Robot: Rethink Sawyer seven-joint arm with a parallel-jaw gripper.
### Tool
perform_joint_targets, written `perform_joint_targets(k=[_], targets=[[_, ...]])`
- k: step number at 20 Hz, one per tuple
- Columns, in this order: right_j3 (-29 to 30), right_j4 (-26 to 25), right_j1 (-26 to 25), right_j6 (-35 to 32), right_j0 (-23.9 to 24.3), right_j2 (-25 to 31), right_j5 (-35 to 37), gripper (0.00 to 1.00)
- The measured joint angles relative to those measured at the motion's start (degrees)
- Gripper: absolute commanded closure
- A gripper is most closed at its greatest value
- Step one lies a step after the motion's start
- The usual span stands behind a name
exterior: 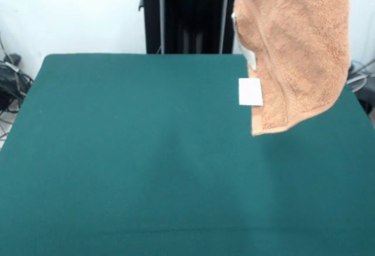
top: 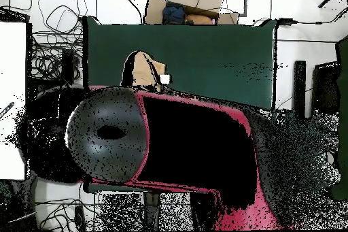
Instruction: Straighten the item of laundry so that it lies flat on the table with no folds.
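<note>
Nearest you in the front view, the table (exterior: 146,174) is a broad spread of dark green cloth, and the only thing over it is the towel at about two o'clock. Look there and you find the towel (exterior: 296,51) hanging in the air, its top running out past the upper edge, so what holds it is out of sight in this view. Its long axis stands close to vertical, and the lower hem slants, with the lowest corner pointing down toward seven o'clock. A small white label (exterior: 251,92) sticks out from the left edge just above that corner, and a second white tab shows higher on the same edge. You can see a crease running down near the left edge. Beyond the table, at twelve o'clock, stands a black upright frame (exterior: 187,13) against the white wall, and cables (exterior: 10,77) lie on the floor at nine o'clock. In the overhead view the red and black arm (top: 183,151) blocks most of the table, and you catch only a small peach patch of towel with its white label at about eleven o'clock from the arm. Cardboard (top: 194,1) lies past the table's far edge at twelve o'clock. The gripper is hidden in both views, so you cannot tell how its jaws stand.
</note>
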State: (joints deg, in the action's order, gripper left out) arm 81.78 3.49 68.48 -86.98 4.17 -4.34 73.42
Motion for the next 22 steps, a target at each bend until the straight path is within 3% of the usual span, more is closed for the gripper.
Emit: perform_joint_targets(k=[10, 22], targets=[[6.89, 1.64, 3.86, 0.0, 0.74, -0.01, -7.98, 1.0], [14.24, 1.74, 7.99, 0.0, 2.73, -0.04, -11.08, 1.0]])
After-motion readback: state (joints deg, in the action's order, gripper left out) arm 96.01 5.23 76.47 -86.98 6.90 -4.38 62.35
